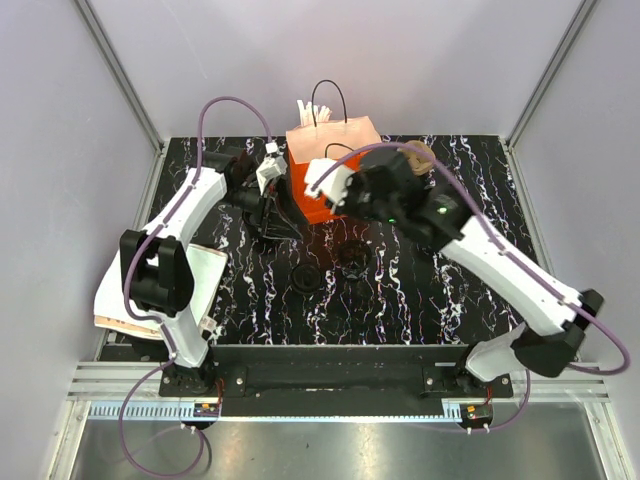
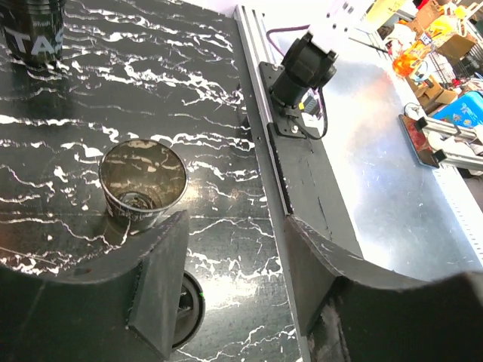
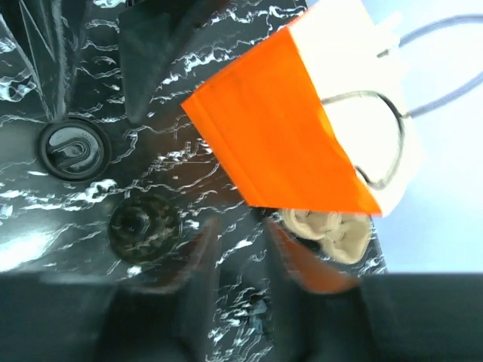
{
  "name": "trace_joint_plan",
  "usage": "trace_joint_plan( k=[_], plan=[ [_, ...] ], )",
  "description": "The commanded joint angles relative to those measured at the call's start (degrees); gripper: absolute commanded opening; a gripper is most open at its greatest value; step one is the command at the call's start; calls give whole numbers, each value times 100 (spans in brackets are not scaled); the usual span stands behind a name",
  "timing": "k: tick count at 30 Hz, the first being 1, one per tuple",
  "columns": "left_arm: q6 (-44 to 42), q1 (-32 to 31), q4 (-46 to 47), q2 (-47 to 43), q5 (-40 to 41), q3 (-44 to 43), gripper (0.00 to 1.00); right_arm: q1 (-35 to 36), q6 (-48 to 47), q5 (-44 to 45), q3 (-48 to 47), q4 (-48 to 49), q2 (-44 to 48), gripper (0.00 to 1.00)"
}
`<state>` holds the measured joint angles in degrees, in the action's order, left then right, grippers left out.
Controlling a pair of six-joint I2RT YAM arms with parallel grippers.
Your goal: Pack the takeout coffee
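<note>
The takeout coffee, a small black cup [image 1: 352,258], stands upright and open-topped on the marbled table. It shows to the right of my left fingers [image 2: 143,181] and to the left of my right ones [image 3: 143,225]. The orange paper bag [image 1: 330,160] stands upright at the back of the table [image 3: 294,128]. My left gripper [image 2: 234,226] is open over bare table, left of the cup, with nothing between its fingers. My right gripper [image 3: 241,241] is blurred and open, empty, just below the bag's edge.
A flat black ringed lid [image 1: 305,275] lies near the cup [image 3: 74,148], half hidden behind my left finger [image 2: 189,302]. A taller black cup [image 2: 34,30] stands further off. A beige lump [image 3: 332,230] sits beside the bag. Paper sheets [image 1: 150,290] lie at the left edge.
</note>
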<state>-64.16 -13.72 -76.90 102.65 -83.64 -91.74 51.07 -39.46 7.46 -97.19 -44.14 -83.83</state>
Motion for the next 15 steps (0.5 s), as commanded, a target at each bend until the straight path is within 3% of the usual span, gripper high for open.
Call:
trace_joint_plan(
  k=[1,3,4,5,6,7,8,10,15],
  plan=[
    [16,9,-1099,-350,206,-88,63,-334,492,-1352,102,-288,613,54],
    [1031,9,-348,-929,496,-116,72,-387,545,-1598,410,-236,657,63],
    [1907,1,475,-1288,1115,311,73,-431,562,-1669,489,-148,684,72],
    [3917,-104,2824,-2327,1765,820,77,-440,597,-1782,560,-148,675,74],
    [4364,-270,3744,-2912,2616,1260,93,-449,615,-1844,569,-148,667,77],
    [4499,-498,4414,-3439,4190,1630,99,-449,633,-1897,569,-148,640,78],
    [4361,-788,4342,-3749,4337,1529,99,-466,641,-2028,543,-148,649,79],
    [4473,-729,3903,-3568,4390,1055,99,-466,676,-2222,482,-209,596,79],
    [4079,-755,4816,-4139,4558,2221,99,-475,887,-2566,692,62,482,78]
  ],
)
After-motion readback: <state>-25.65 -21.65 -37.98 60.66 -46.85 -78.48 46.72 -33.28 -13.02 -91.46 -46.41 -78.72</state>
